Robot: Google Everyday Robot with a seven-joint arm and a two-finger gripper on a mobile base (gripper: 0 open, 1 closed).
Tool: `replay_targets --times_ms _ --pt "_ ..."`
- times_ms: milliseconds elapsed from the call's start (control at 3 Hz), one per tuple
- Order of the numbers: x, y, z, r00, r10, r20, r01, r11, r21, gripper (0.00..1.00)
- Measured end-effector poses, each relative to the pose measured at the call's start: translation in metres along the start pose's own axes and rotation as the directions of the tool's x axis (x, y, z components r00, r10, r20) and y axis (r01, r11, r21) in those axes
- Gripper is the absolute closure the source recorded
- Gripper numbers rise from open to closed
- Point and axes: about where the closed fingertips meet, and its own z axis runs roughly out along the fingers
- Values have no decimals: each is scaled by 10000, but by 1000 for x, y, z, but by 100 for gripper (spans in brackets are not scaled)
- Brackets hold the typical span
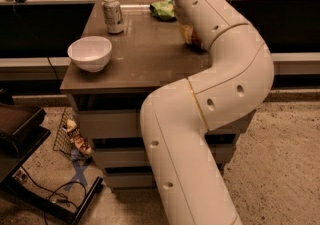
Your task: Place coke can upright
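A red-orange thing (190,36), seemingly the coke can, is held in my right gripper on the grey table (145,59) at its right side, mostly hidden behind my white arm (220,69). I cannot tell how it is posed. My arm rises from the bottom of the camera view, bends over the table's right side and leaves the frame at the top edge. The gripper is in view at the table's right side, partly hidden by the arm.
A pale green-and-white can (113,14) stands upright at the table's far left. A white bowl (90,53) sits near the front left corner. A green bag (164,10) lies at the far edge. A wire basket (70,136) and cables lie on the floor at left.
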Motion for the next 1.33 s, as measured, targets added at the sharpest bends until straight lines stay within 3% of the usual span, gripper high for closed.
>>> replay_targets --times_ms 333,667,1000,1333 --pt "5 -16 -10 9986 320 423 -318 9995 -41 100" --pt "17 -42 -32 9875 861 1320 -818 9959 -378 100" --pt "34 -65 -49 9627 1310 2366 -1077 9882 -1088 100" --pt "48 -81 -67 8935 1525 4224 -619 9734 -2205 100"
